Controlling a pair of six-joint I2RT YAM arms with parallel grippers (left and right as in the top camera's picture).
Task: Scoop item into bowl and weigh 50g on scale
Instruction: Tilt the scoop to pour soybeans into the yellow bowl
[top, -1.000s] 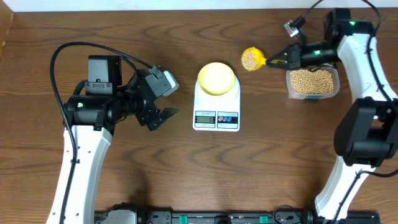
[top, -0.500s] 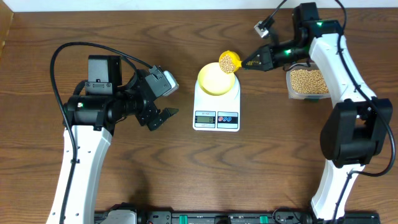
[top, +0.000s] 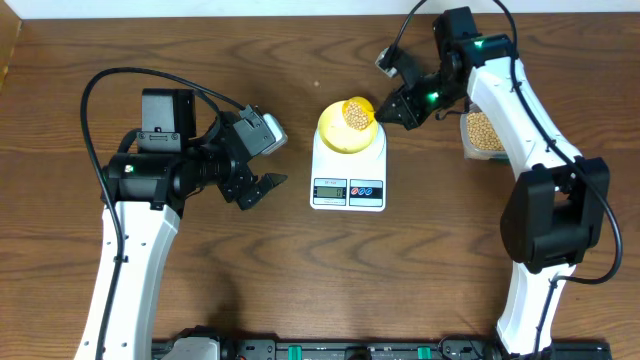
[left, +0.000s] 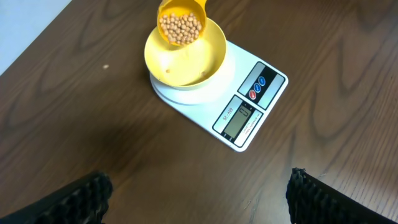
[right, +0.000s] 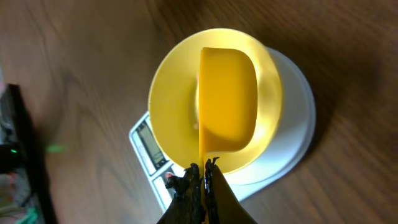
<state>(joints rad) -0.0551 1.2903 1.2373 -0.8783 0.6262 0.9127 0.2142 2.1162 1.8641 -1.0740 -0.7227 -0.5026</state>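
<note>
Beans (top: 354, 113) fill the yellow scoop (top: 362, 103), which the right gripper (top: 388, 108) pinches shut by its handle. Overhead: the scoop has travelled from beside the tub (top: 482, 132) to above the bowl (top: 335, 137) on the scale (top: 348, 185); the left gripper (top: 258, 187) waits wide, well apart. Left wrist: bowl (left: 186, 65) under the scoop (left: 181, 7) looks empty. Right wrist: scoop's (right: 227, 99) back hides the beans. Probably tipping comes next.

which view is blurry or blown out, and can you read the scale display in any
Right wrist: the bowl glows washed out at its rim, the scoop is a flat bright yellow, and the scale and table look soft. Left wrist: beans and scale crisp, display readable as 0. Overhead: even light, soft shadows, display just readable as 0 too.
</note>
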